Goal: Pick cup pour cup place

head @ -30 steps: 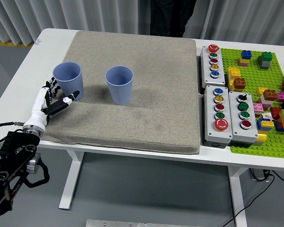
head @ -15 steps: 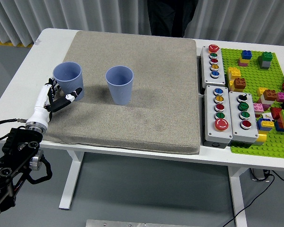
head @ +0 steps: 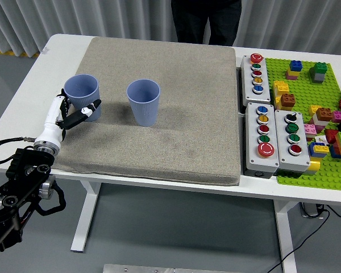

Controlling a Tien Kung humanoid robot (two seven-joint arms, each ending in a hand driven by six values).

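Note:
Two blue-grey plastic cups stand upright on a grey felt mat (head: 170, 62). The left cup (head: 81, 92) is near the mat's left edge; the second cup (head: 143, 100) stands to its right. My left hand (head: 74, 112) is at the left cup's base, thumb in front of it and fingers behind its left side, spread around the cup without closing on it. The cup still rests on the mat. My right hand is out of view.
Grey button boxes (head: 256, 74) (head: 275, 139) lie right of the mat. A green baseplate (head: 315, 57) with several coloured bricks fills the table's right end. A person in dark clothes (head: 207, 17) stands at the far side.
My left hand has moved forward and slightly up, from just short of the left cup to around its base. Both cups are where they were.

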